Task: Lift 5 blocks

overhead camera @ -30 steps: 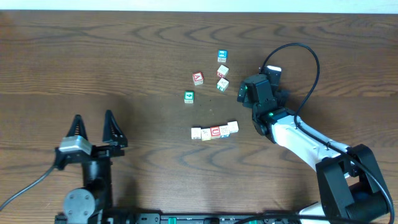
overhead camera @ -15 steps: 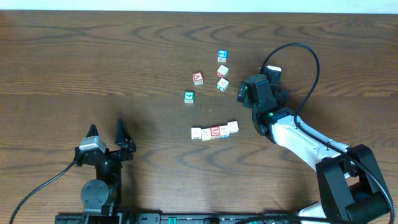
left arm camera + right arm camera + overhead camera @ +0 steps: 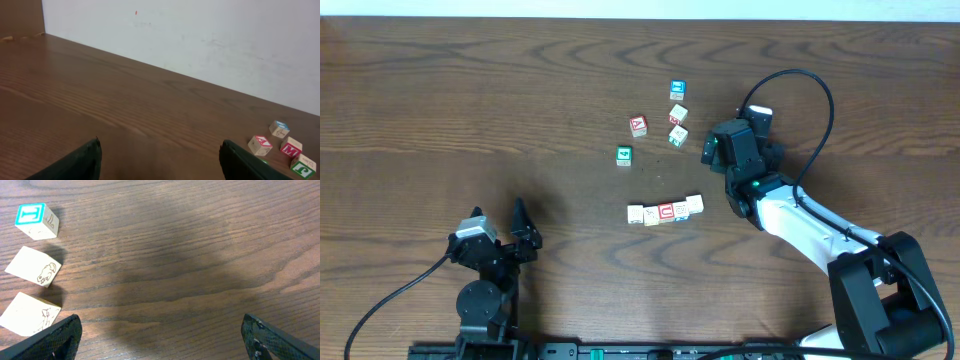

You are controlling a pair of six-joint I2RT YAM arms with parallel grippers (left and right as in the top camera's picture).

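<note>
Overhead: five blocks (image 3: 665, 211) lie in a row on the table (image 3: 470, 90), right gripper (image 3: 713, 150) near, left gripper (image 3: 498, 228) well apart across bare wood. Left wrist: fingers (image 3: 85, 160) spread, empty; table edge meets wall (image 3: 200, 40). Right wrist: fingers (image 3: 50, 340) spread, empty, over bare wood.

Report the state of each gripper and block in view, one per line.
left gripper, open, empty.
right gripper, open, empty.
row of five blocks, resting on the table, side by side, unlifted.
green-faced block, resting on the table, alone.
red A block, resting on the table.
blue-faced block, resting on the table.
</note>
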